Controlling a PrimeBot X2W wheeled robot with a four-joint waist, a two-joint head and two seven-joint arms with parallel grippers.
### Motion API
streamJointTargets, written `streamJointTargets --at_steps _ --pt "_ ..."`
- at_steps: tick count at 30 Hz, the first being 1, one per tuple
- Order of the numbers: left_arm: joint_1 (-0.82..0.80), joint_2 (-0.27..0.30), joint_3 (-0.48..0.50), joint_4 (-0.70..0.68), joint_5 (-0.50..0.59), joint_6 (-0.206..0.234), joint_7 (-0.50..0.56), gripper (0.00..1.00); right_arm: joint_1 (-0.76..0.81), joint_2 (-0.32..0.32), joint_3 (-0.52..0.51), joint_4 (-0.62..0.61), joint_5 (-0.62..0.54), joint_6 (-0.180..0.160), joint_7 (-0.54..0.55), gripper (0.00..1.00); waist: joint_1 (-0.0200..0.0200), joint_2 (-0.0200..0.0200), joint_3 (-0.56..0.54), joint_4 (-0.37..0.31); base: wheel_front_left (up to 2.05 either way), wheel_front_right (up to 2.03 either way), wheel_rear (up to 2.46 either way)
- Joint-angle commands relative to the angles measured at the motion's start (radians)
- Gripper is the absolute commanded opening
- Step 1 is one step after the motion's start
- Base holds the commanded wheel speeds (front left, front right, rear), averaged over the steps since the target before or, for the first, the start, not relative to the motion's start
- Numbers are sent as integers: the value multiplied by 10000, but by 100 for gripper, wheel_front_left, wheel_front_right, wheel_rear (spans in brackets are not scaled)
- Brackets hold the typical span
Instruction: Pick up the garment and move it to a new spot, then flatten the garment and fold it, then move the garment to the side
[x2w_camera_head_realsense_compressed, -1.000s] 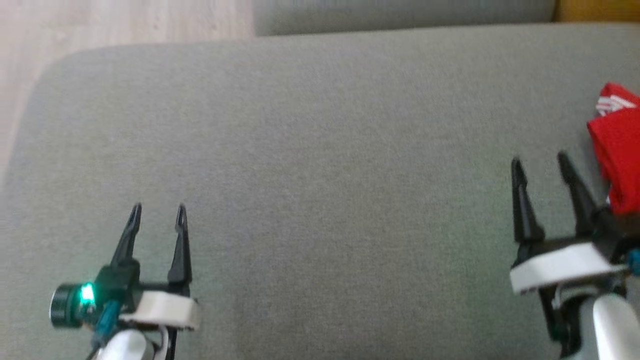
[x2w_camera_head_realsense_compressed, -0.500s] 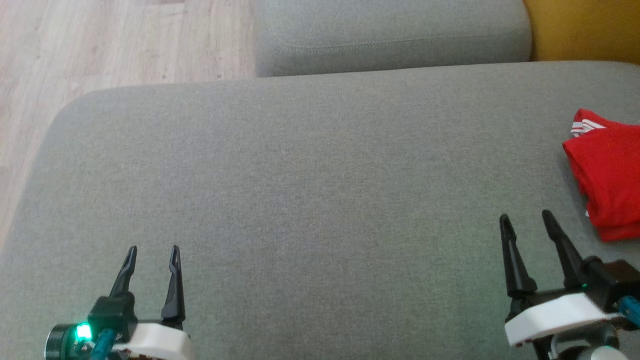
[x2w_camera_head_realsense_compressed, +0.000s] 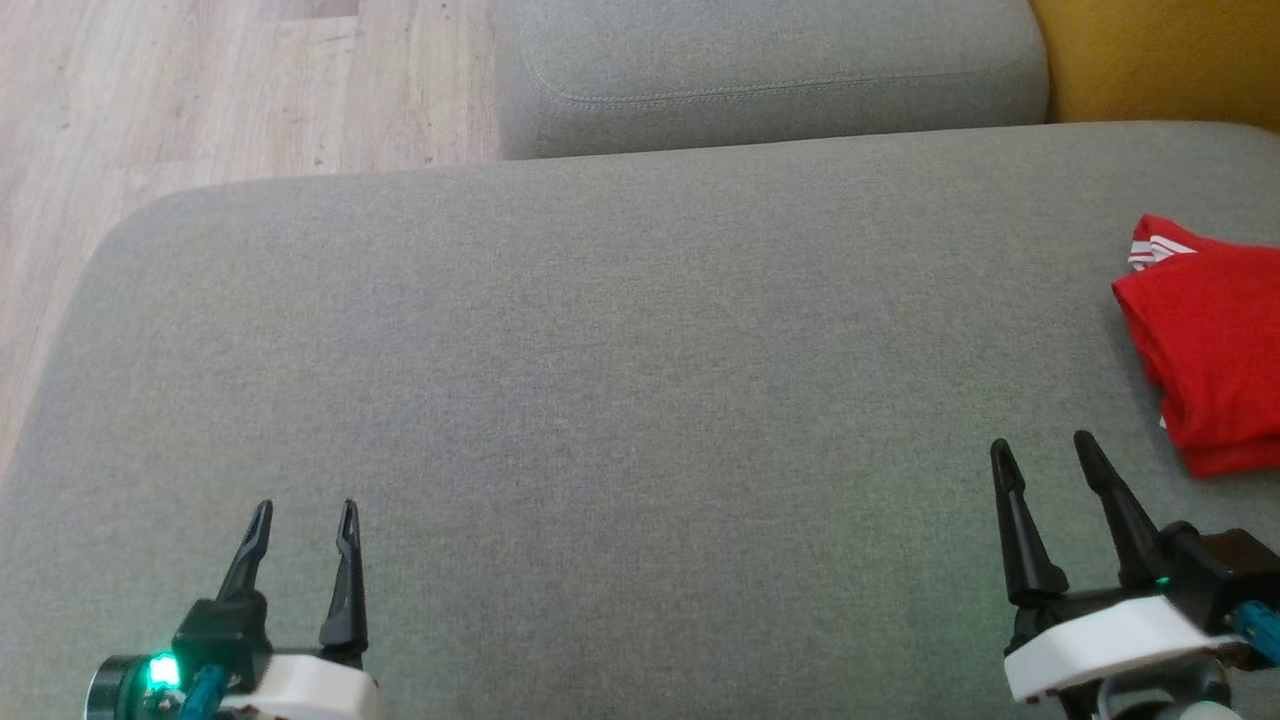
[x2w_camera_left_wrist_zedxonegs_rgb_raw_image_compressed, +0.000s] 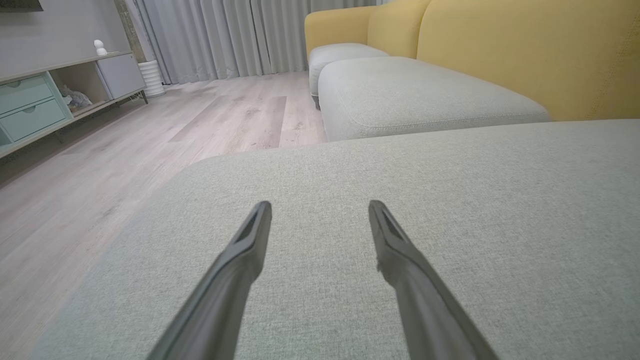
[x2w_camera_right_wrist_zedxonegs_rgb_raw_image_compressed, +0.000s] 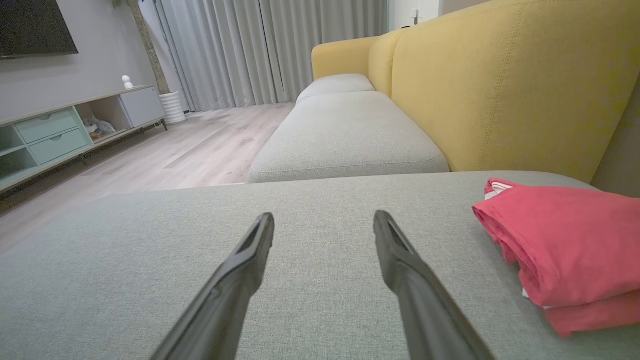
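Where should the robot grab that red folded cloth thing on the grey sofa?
Probably the rounded left edge of the red folded fabric garment, where stacked layers bulge off the grey sofa cushion. The open right tool sits beside it, so come in from there.

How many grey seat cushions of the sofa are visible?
3. The near cushion bears the red garment; the middle cushion lies beyond it; the far cushion lies behind that. Others may be hidden off frame.
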Motion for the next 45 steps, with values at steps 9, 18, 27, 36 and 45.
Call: streamJointTargets --at_steps 9,18,27,36,45 --pt "-358 339 378 -340 -51 174 45 100 -264 -51 277 -364 142 -7 21 100 0 0 1 -28 0 0 0" --pt "42 -89 -110 253 -5 159 72 0 20 6 22 398 195 0 86 0 0 0 -12 -42 0 0 0" --pt "-8 -331 214 322 -850 -122 211 0 -144 -70 37 651 1276 -1 61 0 0 0 -16 -25 0 0 0" --pt "-118 -523 531 425 -1625 -414 348 0 -343 -131 38 877 2261 -1 55 0 0 0 -23 -11 0 0 0" --pt "-235 -745 894 529 -2494 -738 505 0 -549 -186 23 1112 3357 -2 57 0 0 0 -30 6 0 0 0"
